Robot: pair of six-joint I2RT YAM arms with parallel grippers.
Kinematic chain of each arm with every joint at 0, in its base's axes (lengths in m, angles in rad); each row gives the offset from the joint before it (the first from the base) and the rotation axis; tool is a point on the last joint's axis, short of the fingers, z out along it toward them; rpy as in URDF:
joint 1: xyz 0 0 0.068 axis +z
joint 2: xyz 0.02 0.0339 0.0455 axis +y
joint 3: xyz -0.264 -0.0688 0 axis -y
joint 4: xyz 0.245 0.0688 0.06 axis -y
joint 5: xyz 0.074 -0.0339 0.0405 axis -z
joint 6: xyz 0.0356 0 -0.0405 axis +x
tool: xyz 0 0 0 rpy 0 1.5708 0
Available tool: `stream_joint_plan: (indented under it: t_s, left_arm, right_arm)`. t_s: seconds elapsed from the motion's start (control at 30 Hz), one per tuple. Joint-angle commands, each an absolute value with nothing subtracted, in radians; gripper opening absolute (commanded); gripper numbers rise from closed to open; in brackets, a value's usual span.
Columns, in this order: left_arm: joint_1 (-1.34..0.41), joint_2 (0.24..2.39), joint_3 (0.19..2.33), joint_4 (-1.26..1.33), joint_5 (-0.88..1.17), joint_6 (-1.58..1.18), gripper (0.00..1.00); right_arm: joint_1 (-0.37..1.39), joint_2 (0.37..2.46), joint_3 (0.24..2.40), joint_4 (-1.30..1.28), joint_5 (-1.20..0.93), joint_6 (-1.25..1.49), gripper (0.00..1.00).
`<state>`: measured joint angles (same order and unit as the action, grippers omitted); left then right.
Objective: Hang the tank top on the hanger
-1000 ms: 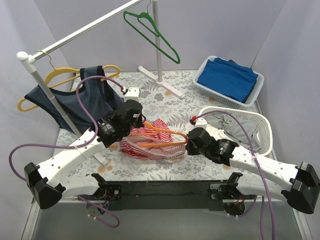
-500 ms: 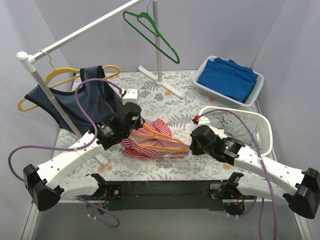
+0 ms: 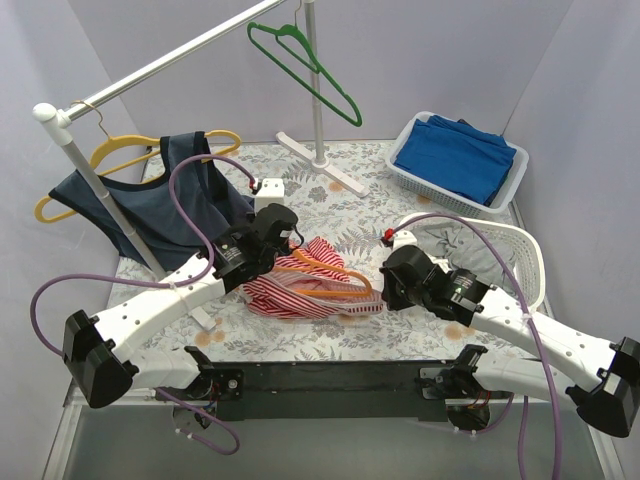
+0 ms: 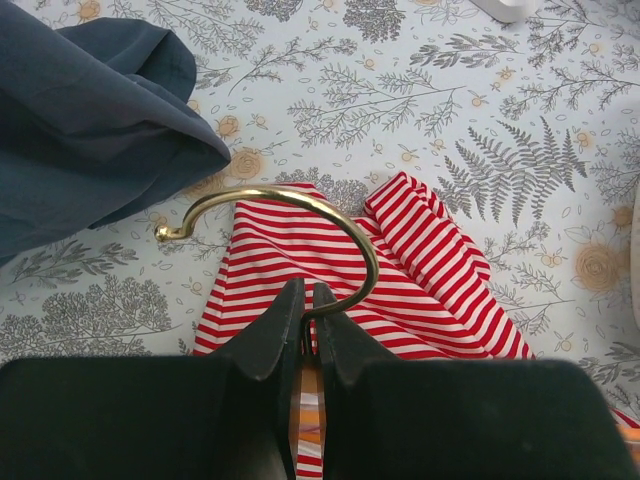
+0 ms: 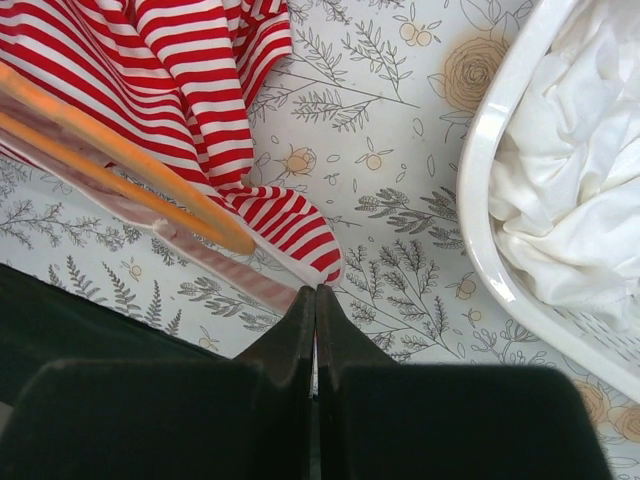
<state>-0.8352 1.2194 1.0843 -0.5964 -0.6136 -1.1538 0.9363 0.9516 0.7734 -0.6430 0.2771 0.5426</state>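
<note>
The red-and-white striped tank top lies bunched at the table's middle, with the orange hanger threaded through it. My left gripper is shut on the hanger at the base of its metal hook, above the striped fabric. My right gripper is shut on the white-edged hem of the tank top, beside the orange hanger arm.
A navy tank top hangs on a yellow hanger at the left rack. A green hanger hangs on the rail. A white basket with blue cloth and a white hamper stand at the right.
My left gripper has moved down slightly with the hanger's hook end. The hanger and top shifted slightly right. My right gripper keeps its hold on the hem.
</note>
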Motion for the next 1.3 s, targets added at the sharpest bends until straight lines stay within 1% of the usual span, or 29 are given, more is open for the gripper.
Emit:
stream_joint_plan:
  t_s: [0.0,0.13,0.37,0.57,0.73,0.83,0.9,1.0,1.1,1.17,1.2,1.23,1.27]
  left_arm:
    - [-0.839,1.189,1.063,-0.569,-0.673,-1.143,0.0]
    - [-0.845,1.19,1.057,-0.571,-0.704,-1.129,0.0]
    - [-0.854,1.174,1.054,-0.558,-0.687,-1.121,0.0]
    - [-0.882,1.178,1.065,-0.555,-0.716,-1.118,0.0]
    - [-0.914,1.213,1.094,-0.554,-0.788,-1.118,0.0]
    - [-0.936,1.209,1.094,-0.534,-0.787,-1.12,0.0]
    - [-0.948,1.218,1.101,-0.523,-0.804,-1.124,0.0]
    - [-0.951,1.233,1.123,-0.519,-0.811,-1.138,0.0]
    - [-0.954,1.246,1.167,-0.503,-0.781,-1.144,0.0]
    - [-0.971,1.238,1.265,-0.511,-0.79,-1.108,0.0]
    - [-0.973,1.238,1.3,-0.515,-0.788,-1.1,0.0]
    - [-0.974,1.247,1.328,-0.523,-0.787,-1.086,0.0]
    - [-0.976,1.255,1.353,-0.55,-0.791,-1.083,0.0]
  right_arm:
    - [0.931,0.983,0.86,-0.701,0.342,0.502,0.01]
    - [0.931,1.022,0.92,-0.704,0.351,0.48,0.01]
    - [0.928,1.092,1.017,-0.727,0.376,0.427,0.01]
    - [0.927,1.184,1.159,-0.726,0.374,0.39,0.01]
    - [0.927,1.262,1.298,-0.726,0.295,0.345,0.01]
    - [0.927,1.293,1.33,-0.723,0.267,0.33,0.01]
    - [0.927,1.336,1.388,-0.718,0.204,0.328,0.01]
    - [0.927,1.365,1.449,-0.706,0.164,0.322,0.01]
    - [0.923,1.411,1.584,-0.735,0.169,0.296,0.01]
    - [0.89,1.443,1.663,-0.794,0.183,0.27,0.01]
    - [0.887,1.431,1.664,-0.798,0.181,0.264,0.04]
    - [0.884,1.425,1.672,-0.796,0.179,0.252,0.09]
    - [0.882,1.416,1.681,-0.801,0.183,0.242,0.19]
